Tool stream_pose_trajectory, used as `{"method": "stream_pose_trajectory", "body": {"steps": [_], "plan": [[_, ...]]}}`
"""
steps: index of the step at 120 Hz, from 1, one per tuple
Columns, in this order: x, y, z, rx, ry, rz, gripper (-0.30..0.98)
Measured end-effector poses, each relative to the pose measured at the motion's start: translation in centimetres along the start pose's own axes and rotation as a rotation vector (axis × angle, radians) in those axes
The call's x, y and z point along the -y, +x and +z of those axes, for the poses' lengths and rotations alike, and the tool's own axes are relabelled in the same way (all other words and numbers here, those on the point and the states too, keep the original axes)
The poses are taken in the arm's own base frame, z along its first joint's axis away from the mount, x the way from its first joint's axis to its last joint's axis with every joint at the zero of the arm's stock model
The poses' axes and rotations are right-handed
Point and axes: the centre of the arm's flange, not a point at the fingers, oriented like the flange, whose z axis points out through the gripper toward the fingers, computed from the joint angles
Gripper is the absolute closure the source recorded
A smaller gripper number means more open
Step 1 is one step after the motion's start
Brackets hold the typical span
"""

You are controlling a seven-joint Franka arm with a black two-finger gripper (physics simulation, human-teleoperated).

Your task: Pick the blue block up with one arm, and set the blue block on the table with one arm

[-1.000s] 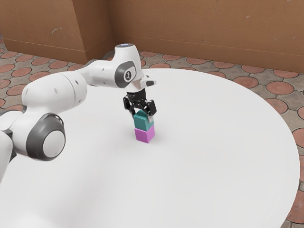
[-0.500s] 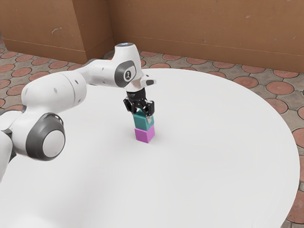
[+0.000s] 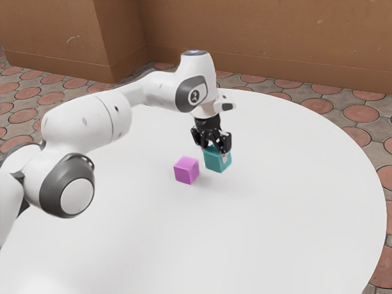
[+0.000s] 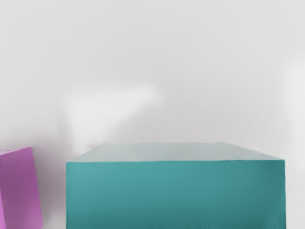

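Blue block (image 3: 215, 160), of a teal colour, is between the two fingers of the black gripper (image 3: 214, 153), which pinches it from two sides. One pale fingertip (image 3: 225, 158) is seen against the block's side. The gripper points down, and the block looks level. If the exterior view is read as a clock, with twelve at its top, the blue block is toward two o'clock from the pink block (image 3: 186, 171), near it but not touching. The pink block sits on the round white table (image 3: 275, 214). Whether the blue block touches the table, I cannot tell. The white arm (image 3: 86, 128) reaches in from about eight o'clock. In the wrist view, the blue block is close under the hand, and a gap separates it from the pink block.
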Motion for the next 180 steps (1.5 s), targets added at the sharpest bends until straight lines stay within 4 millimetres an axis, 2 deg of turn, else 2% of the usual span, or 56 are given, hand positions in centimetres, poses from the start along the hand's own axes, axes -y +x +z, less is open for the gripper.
{"method": "stream_pose_trajectory", "body": {"steps": [12,21,39,69,75,87,108,126,143,149,157,168,180], "plan": [[-4.8,-0.1,1.1,0.013,-0.013,0.049,0.54],[-6.3,-0.2,2.5,0.027,-0.02,0.059,0.57],[-7.2,-0.4,5.3,0.056,-0.031,0.051,0.62],[-7.2,-0.3,5.7,0.054,-0.02,0.024,0.72],[-7.1,-0.3,5.7,0.052,-0.02,0.018,0.69],[-7.2,-0.3,5.6,0.05,-0.029,0.007,0.52],[-7.3,-0.3,5.6,0.052,-0.047,-0.003,0.3],[-7.3,-0.3,5.5,0.053,-0.057,-0.006,0.16],[-7.2,-0.3,5.1,0.049,-0.056,-0.008,0.08],[-7.1,-0.2,3.9,0.037,-0.053,-0.008,0.07],[-6.4,-0.5,-0.6,-0.003,-0.033,-0.015,0.05],[-4.7,-2.8,-8.6,-0.05,0.005,-0.041,0.03],[-3.0,-6.5,-14.3,-0.065,0.027,-0.071,0.02]]}}
